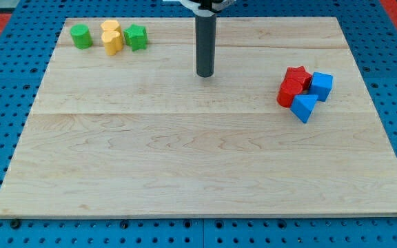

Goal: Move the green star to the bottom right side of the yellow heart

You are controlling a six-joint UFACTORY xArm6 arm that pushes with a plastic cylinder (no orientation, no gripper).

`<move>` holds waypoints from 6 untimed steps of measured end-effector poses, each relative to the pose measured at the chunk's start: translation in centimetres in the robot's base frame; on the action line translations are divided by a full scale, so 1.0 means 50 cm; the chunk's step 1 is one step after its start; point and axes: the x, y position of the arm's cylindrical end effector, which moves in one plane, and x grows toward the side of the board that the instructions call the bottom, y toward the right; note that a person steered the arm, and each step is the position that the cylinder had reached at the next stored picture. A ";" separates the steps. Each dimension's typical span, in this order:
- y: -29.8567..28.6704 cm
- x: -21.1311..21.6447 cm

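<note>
The green star (136, 36) lies near the view's top left, touching the right side of the yellow blocks. Two yellow blocks stand close together: one (110, 27) above and one (113, 43) below; which is the heart I cannot tell for sure. A green round block (82, 36) lies to their left. My tip (205, 74) rests on the wooden board (185, 158), about a hundred pixels to the right of and slightly below the green star, touching no block.
At the view's right is a cluster: a red star (298, 75), a red block (289, 92), a blue cube (321, 85) and a blue wedge-like block (304, 107). A blue pegboard surrounds the board.
</note>
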 end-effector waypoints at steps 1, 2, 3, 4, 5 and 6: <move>0.000 0.000; 0.013 0.000; 0.019 -0.021; 0.024 -0.106; -0.094 -0.218; -0.211 -0.248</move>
